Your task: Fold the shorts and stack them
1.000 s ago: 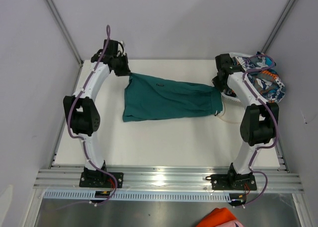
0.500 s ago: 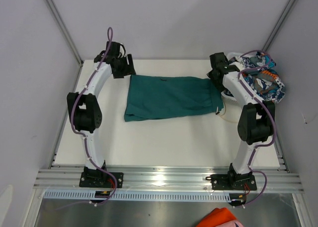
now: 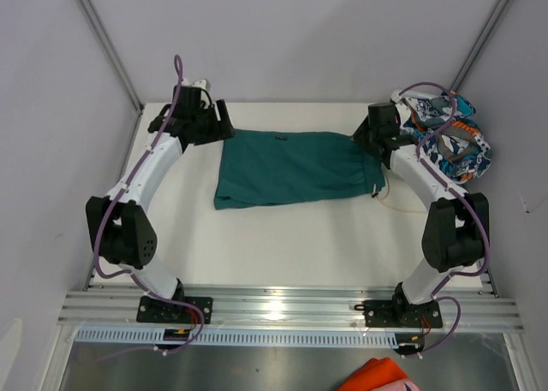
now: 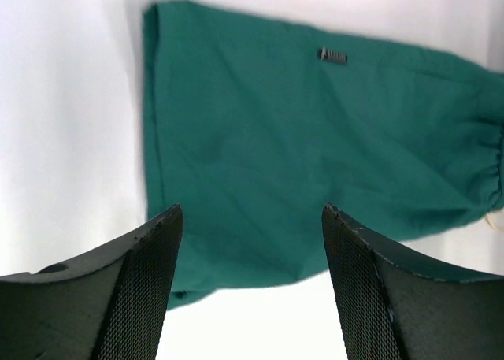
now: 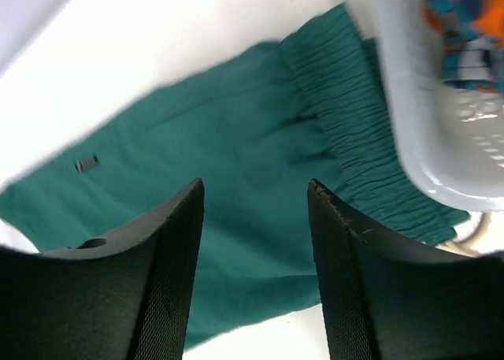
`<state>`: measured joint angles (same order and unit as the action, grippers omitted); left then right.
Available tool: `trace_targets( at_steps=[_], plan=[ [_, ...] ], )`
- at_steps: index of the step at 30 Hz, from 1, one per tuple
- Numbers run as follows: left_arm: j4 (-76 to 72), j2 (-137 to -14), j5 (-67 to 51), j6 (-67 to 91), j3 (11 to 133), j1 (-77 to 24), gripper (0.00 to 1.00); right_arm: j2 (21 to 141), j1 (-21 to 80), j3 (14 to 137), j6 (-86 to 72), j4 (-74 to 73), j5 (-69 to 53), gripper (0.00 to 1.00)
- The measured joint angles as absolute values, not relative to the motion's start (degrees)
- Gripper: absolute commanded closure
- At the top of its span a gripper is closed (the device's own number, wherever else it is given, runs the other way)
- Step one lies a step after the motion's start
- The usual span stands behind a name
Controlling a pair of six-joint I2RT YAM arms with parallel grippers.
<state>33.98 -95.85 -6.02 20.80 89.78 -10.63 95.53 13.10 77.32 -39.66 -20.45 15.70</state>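
Observation:
The dark teal shorts [image 3: 295, 167] lie flat and folded lengthwise across the back of the white table, waistband to the right. The same teal shorts [image 4: 315, 139] fill the left wrist view and show again as teal shorts [image 5: 236, 194] in the right wrist view. My left gripper [image 3: 224, 126] hovers at their far left corner, open and empty. My right gripper [image 3: 360, 137] hovers at their far right corner by the waistband, open, holding nothing. The printed shorts [image 3: 449, 139] lie heaped in the white basket at the back right.
The white mesh basket [image 5: 441, 131] stands right beside the teal waistband. A pale drawstring [image 3: 390, 198] trails off the shorts onto the table [image 3: 291, 245]. An orange cloth [image 3: 377, 376] lies below the front rail. Walls close in the back and sides.
Both grippers were shut on the teal shorts' far corners a second ago; they have let go and opened. The shorts now lie flatter, and both arms have pulled back a little.

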Motion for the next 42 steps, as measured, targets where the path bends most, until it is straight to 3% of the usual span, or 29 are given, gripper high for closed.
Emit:
trace_targets(
  at_steps=[13, 25, 32, 36, 42],
  plan=[
    [28.21, -90.56, -10.04, 26.5, 69.1, -11.38, 0.26, 103.11, 19.59, 74.67, -29.89, -19.03, 11.99, 0.49],
    [29.21, -83.46, -11.18, 26.87, 70.04, -10.0, 0.25, 111.42, 32.73, 72.82, -30.61, -19.53, 15.42, 0.52],
    [30.92, -81.6, -10.26, 26.83, 71.24, -5.32, 0.25, 119.94, 46.7, 85.54, -32.21, -21.5, 15.49, 0.51],
    [31.03, -80.09, -9.58, 26.79, 71.26, -4.97, 0.25, 122.26, 53.23, 90.35, -32.6, -22.28, 12.51, 0.44],
    [29.5, -79.75, -10.85, 26.98, 70.32, -5.15, 0.25, 114.41, 50.39, 83.07, -32.95, -18.98, 5.93, 0.46]
  ],
)
